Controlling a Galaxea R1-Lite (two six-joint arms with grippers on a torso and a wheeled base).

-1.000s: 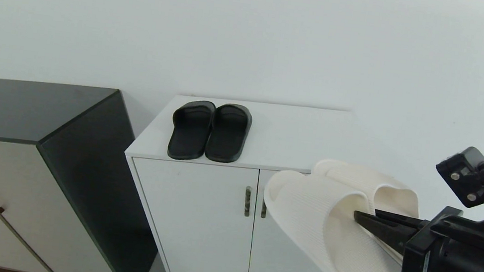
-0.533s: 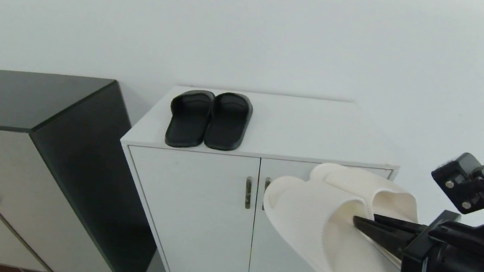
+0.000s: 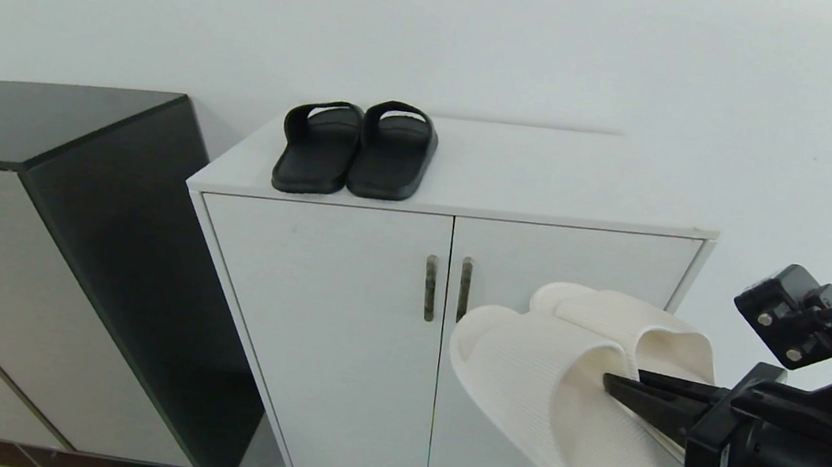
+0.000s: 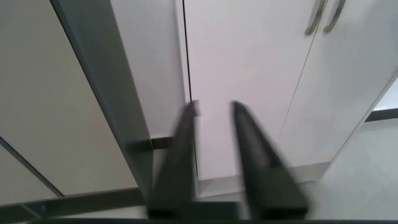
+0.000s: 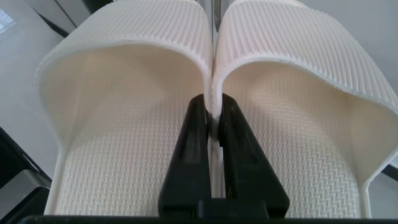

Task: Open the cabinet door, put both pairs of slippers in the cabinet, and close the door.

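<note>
Closest in, the right gripper (image 3: pixel 608 384) is squeezed tight on the white slippers (image 3: pixel 540 384). It pinches their two inner edges together, just in front of the right door (image 3: pixel 579 261) of the cabinet (image 3: pixel 550 172). The left gripper (image 4: pixel 213 106) has its fingers apart and holds nothing, low down before the left door (image 3: pixel 326 318). Both doors are shut. The handles (image 3: pixel 429 288) stand up and down at the cabinet's middle, higher than the free left gripper, so that arm looks best for pulling. The black slippers (image 3: pixel 355 151) sit on the cabinet's top.
</note>
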